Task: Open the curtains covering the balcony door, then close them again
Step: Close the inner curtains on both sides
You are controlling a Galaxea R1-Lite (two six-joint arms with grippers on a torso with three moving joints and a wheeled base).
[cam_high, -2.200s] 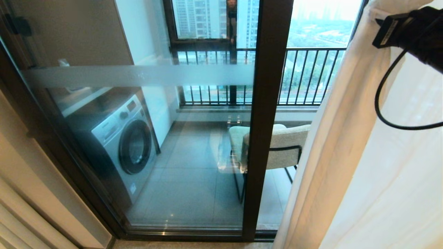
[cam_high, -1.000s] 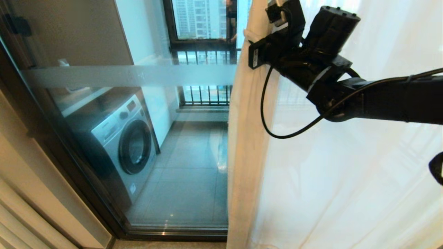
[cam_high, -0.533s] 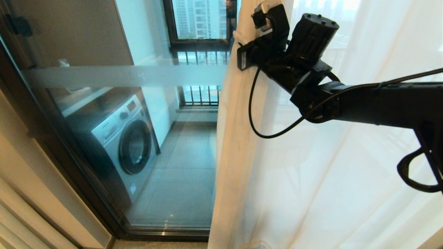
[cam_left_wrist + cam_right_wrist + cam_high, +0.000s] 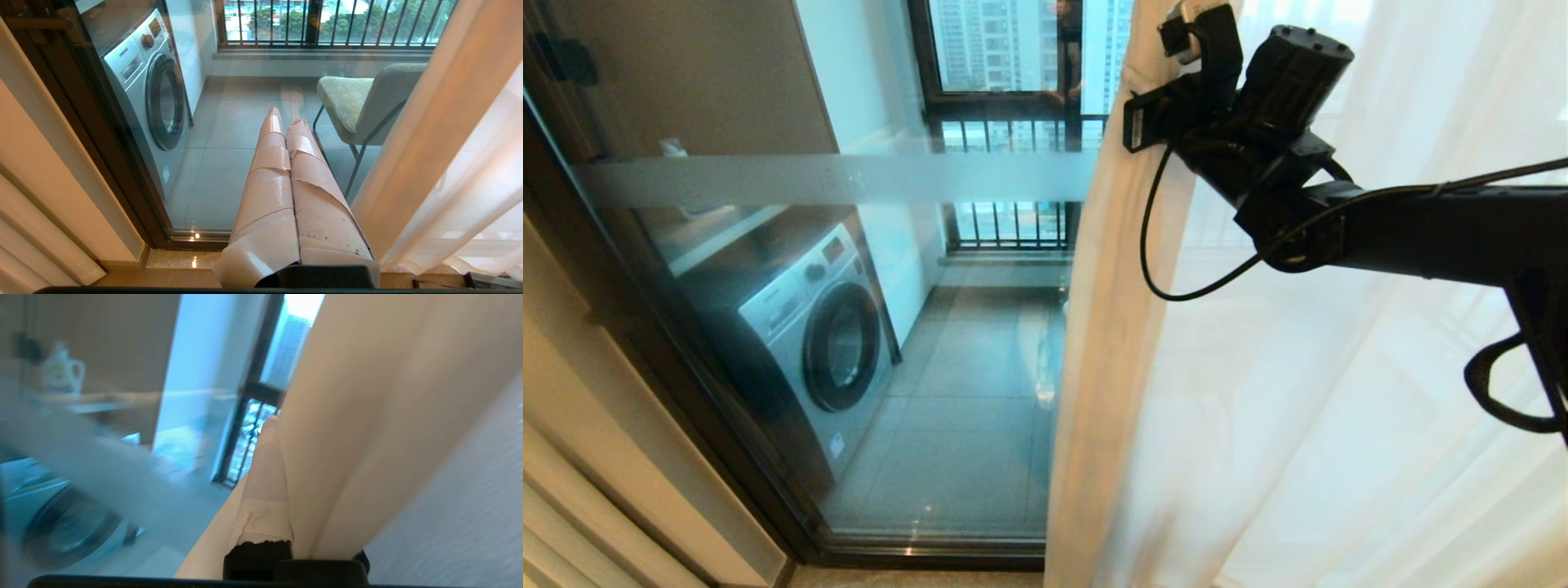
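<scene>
A balcony with a grey tiled floor [image 4: 964, 408] is seen through the balcony door [image 4: 849, 180], whose glass carries a frosted band; a washing machine [image 4: 809, 343] stands at about 9 o'clock in the head view, and a black railing [image 4: 1013, 224] lies beyond at 12 o'clock. In the left wrist view a padded chair [image 4: 359, 102] is seen on the balcony, just beside the curtain edge.

The curtains [image 4: 1298, 408] cover the half of the head view from 1 to 5 o'clock, with the leading edge hanging as a bunched vertical fold near the centre. The right gripper [image 4: 1147, 82] is held high at about 1 o'clock, its fingers [image 4: 265, 490] pinched closed on that fold of the curtains, as is shown in the right wrist view, where fabric is pressed against the taped finger.

Compared with half a second ago, the gripper and the curtain edge are found displaced towards 3 o'clock, so that slightly more glass and railing are exposed; a second ago they stood nearly where they stand now. About two seconds ago the curtain edge lay far towards 3 o'clock, with the door's dark middle post and the chair uncovered.

The left gripper [image 4: 286, 122] is kept low, its taped fingers pressed together with nothing between them, pointed at the door's lower glass.
</scene>
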